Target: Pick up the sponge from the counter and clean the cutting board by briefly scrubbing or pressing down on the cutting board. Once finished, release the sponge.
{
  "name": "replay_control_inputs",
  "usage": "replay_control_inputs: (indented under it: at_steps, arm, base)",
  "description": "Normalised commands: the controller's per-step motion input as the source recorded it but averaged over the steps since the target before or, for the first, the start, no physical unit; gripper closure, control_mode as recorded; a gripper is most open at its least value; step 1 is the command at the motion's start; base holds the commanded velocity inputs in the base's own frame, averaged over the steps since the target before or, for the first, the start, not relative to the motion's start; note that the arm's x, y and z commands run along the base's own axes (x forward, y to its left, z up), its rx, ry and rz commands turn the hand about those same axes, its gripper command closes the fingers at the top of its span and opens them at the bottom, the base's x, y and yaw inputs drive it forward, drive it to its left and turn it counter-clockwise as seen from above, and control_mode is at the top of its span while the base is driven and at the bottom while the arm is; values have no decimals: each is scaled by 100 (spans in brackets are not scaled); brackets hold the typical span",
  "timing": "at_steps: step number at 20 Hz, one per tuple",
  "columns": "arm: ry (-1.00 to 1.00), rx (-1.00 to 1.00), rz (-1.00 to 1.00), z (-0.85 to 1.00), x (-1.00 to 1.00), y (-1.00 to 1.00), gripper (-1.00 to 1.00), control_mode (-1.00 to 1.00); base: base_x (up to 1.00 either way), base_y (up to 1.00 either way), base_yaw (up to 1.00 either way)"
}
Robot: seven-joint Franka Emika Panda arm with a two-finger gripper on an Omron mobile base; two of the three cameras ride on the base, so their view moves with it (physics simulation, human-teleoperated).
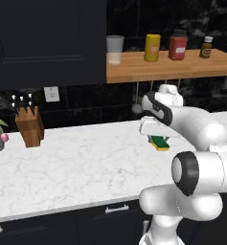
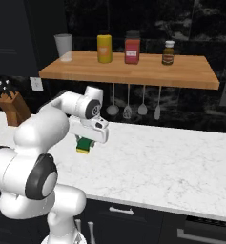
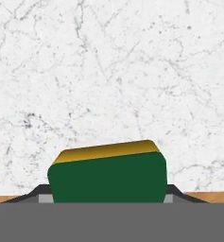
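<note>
Sponge (image 3: 107, 177): 1, clamped between gripper (image 3: 106, 194) fingers, lifted off counter (image 3: 108, 71); green face toward hand cam, yellow foam edge beyond.
Long axis: runs finger to finger, slight tilt.
Gripper: grasping sponge.
Surface: white marble counter below hand.
Shelf (image 2: 133, 69): wooden, above hand; 1 cup, 3 bottles.
Knife block (image 1: 29, 125): 1, well apart.

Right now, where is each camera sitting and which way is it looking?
Left base view: behind the arm on its left, facing the counter; the arm rises lower right.
Right base view: behind on its right, facing the shelf; the arm rises lower left.
Hand view: on the hand, looking down at the counter past the sponge between the gripper fingers.
Both base views share the sponge.
</note>
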Motion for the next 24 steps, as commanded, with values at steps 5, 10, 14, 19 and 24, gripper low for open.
replay_control_inputs:
  at_steps: [5,10,14,19,24]
  arm:
    - [0,1,-1,6,-91,-9,100,-100]
    - [0,0,-3,20,-97,-6,100,-100]
    - [0,0,-4,54,-77,-2,100,-100]
    - [0,0,-4,62,-67,-4,100,-100]
    - [0,0,-4,51,-62,-11,100,-100]
  base:
    - [0,0,0]
    - [0,0,0]
    - [0,0,0]
    - [0,0,0]
    - [0,0,0]
